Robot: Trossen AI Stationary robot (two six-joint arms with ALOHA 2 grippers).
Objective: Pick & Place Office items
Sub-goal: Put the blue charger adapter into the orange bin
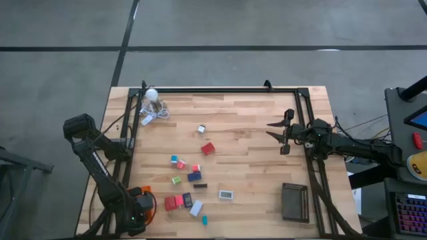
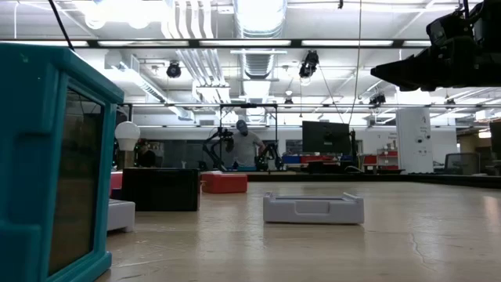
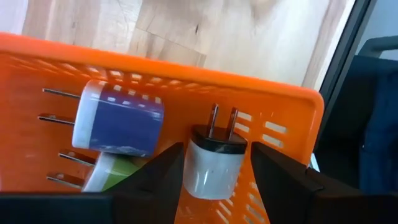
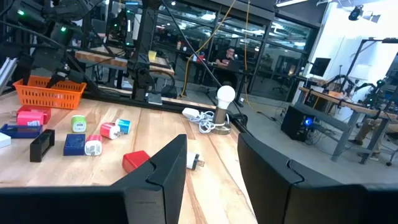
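Down at the near left corner of the tabletop [image 1: 253,167], my left end effector [image 3: 216,155] hangs over the orange basket [image 3: 273,106]. Its two dark fingers stand part way open. A small white charger [image 3: 211,165] with a black top and two metal prongs sits right between them. One finger is right up against it. On the other side I see a thin strip of orange, so I am not squeezing it. The white charger is inside the basket, close to the basket wall.

Two more plugs lie in the same basket. One is a blue and white plug [image 3: 118,118], lying on its side next to the white charger. A green and white plug [image 3: 112,174] peeks out from under it.

My right end effector [image 1: 279,133] floats above the far right part of the tabletop. Its fingers are part way open too, and they hold nothing.

Most of the other little pieces lie spread out on the wood between my two arms. A red block [image 1: 208,149] sits near the middle. A flat white piece [image 1: 226,195] lies closer to the near edge. A black tray [image 1: 295,201] rests at the near right. A white bulb [image 1: 152,95] with a curly cord stands at the far left corner.
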